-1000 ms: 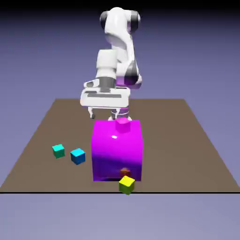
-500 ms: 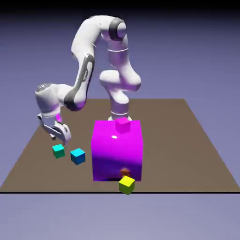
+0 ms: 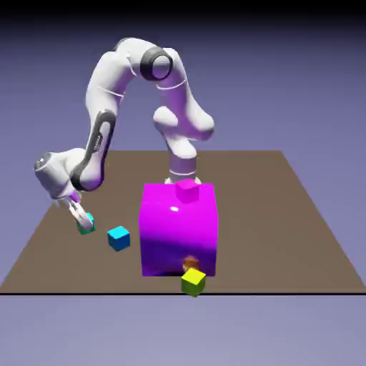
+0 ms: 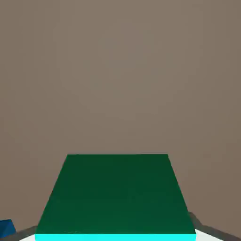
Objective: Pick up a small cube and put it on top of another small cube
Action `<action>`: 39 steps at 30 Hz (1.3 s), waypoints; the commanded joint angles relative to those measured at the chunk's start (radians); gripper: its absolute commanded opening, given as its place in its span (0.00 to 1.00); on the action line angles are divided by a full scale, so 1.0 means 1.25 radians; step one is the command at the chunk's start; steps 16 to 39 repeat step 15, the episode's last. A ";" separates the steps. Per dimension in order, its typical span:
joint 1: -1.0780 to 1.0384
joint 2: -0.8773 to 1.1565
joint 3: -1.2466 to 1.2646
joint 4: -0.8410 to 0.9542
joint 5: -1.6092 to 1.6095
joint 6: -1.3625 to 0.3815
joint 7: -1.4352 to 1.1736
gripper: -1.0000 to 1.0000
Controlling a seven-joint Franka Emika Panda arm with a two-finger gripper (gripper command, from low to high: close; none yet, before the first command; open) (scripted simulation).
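A small teal cube [image 3: 87, 226] is just above the brown table at the exterior view's left. My gripper [image 3: 81, 217] is down at it, fingers on either side. In the hand view the cube [image 4: 115, 195] fills the bottom, dark green on top with a bright teal front edge. Only slivers of my fingertips [image 4: 209, 232] show, right against its lower corners, so the gripper [image 4: 115, 236] looks shut on it. The cube is slightly off the table. A small blue cube [image 3: 119, 237] sits just to the right of it, and shows as a blue corner [image 4: 5, 228] in the hand view.
A large magenta cube [image 3: 179, 232] stands mid-table with a small magenta cube [image 3: 188, 190] on top. At its front foot sits a yellow cube [image 3: 193, 282]. The table's front edge [image 3: 286, 292] runs right at the yellow cube.
The arm swung from behind the magenta block out to the exterior view's left, then dropped from above the teal cube down onto it.
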 commanded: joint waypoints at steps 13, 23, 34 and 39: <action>0.149 -0.055 0.028 -0.152 0.112 0.110 0.142 1.00; 0.151 -0.083 0.017 -0.142 0.090 0.075 0.158 1.00; 0.151 -0.083 0.017 -0.142 0.090 0.075 0.158 1.00; 0.151 -0.083 0.017 -0.142 0.090 0.075 0.158 1.00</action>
